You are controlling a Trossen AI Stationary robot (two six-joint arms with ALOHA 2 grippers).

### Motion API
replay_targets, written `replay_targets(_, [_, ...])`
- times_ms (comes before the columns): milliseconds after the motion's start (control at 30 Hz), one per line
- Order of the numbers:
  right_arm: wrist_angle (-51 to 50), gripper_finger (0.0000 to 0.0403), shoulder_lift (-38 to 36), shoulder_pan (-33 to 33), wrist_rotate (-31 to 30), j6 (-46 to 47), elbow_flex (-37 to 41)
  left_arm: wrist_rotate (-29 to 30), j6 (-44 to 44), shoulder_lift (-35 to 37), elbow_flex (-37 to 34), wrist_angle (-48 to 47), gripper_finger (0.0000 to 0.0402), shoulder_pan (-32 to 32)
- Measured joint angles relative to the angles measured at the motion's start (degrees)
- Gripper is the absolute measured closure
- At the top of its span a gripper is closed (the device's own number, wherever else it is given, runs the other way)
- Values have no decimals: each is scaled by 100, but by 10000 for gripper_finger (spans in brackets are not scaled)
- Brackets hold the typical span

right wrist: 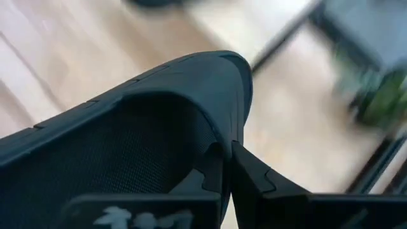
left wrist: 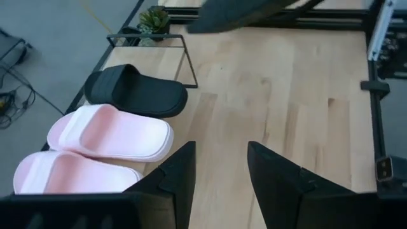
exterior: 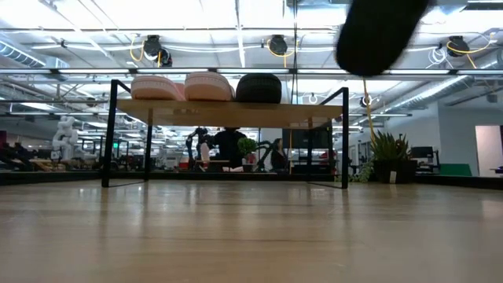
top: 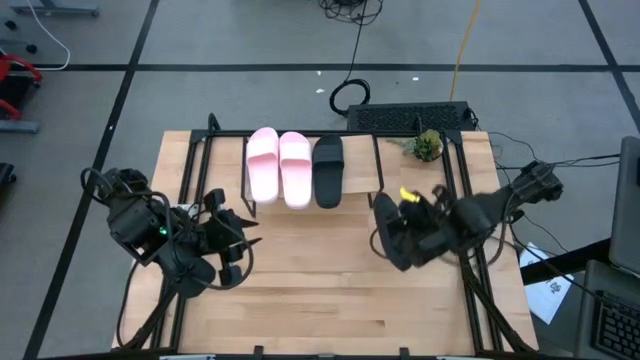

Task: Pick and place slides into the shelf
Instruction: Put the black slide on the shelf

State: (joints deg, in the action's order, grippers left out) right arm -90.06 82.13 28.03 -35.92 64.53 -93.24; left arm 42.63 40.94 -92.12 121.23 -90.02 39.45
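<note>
Two pale pink slides (top: 279, 168) and one black slide (top: 328, 170) lie side by side on the shelf (top: 215, 170) at the table's far edge; the low view shows them on its top board (exterior: 236, 112). My right gripper (top: 412, 225) is shut on the second black slide (top: 385, 240), held above the table right of centre, near the shelf's right end. That slide shows as a dark blur (exterior: 377, 35) high in the low view. My left gripper (top: 243, 247) waits open over the table's left part, its fingers (left wrist: 181, 172) pointing right across the open tabletop. My right gripper (right wrist: 227, 152) pinches the black slide by the edge of its arched strap (right wrist: 219, 137), one finger on the inner side and one on the outer. The slide is lifted clear of the table (exterior: 377, 35).
A small potted plant (top: 427, 147) stands at the shelf's right end. Bare board (top: 405, 170) lies between the shelved black slide and the plant. Black metal frame rails (top: 470, 250) run along the table's sides. Open tabletop (top: 320, 280) lies between the arms.
</note>
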Motion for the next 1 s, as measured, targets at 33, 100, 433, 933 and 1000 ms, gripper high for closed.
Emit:
replay_targets(33, [0, 402, 0, -105, -222, -383, -194, -2, 60, 0, 0, 2, 257, -39])
replay_targets(100, [9, 402, 2, -346, -622, -1193, -601, -1, 199, 0, 0, 0, 257, -135])
replay_targets(433, [694, 402, 11, -2289, -1197, -5469, -1582, -14, 1005, 0, 0, 1, 257, -477])
replay_targets(933, [2148, 403, 1307, -4048, -748, -7639, -1577, 13, 1669, 0, 0, 2, 257, -980])
replay_targets(1000, [2304, 403, 1458, -4099, -745, -7639, -1577, 52, 1619, 0, 0, 0, 257, -1083])
